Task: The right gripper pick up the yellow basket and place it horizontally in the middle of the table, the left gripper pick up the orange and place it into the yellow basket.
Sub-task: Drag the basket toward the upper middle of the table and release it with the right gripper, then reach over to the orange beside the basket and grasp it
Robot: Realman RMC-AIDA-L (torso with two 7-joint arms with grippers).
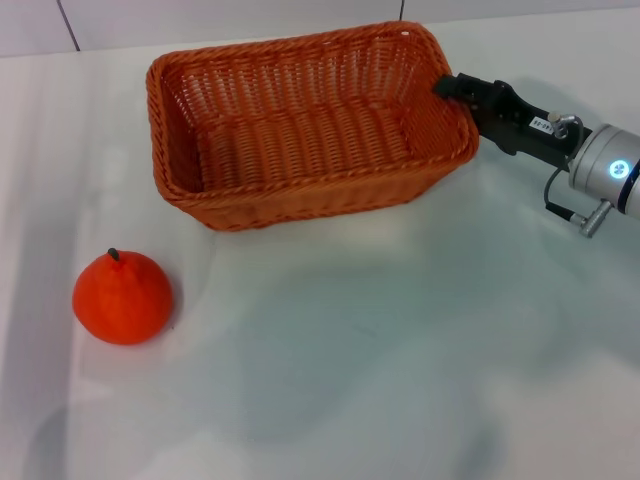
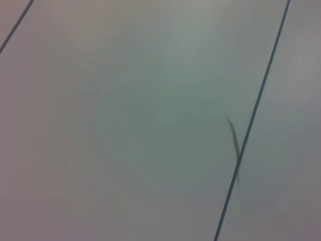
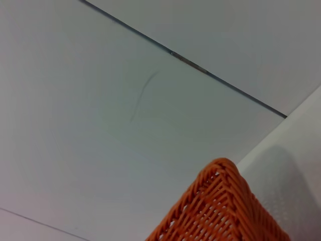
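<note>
The right gripper [image 1: 452,88] lets go of the right short rim of the basket [image 1: 300,125], whose long axis runs left-right at the table's [image 1: 400,350] far side; orange [image 1: 122,297] near left.

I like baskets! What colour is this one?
The basket is orange-brown woven wicker, seen best in the head view.

- From the head we look down steeply on the table [image 1: 400,350], fairly close.
- Our left wrist camera faces only pale seamed panels.
- Our right wrist camera sits against the orange basket [image 3: 220,211], shared with the head view [image 1: 300,130].
</note>
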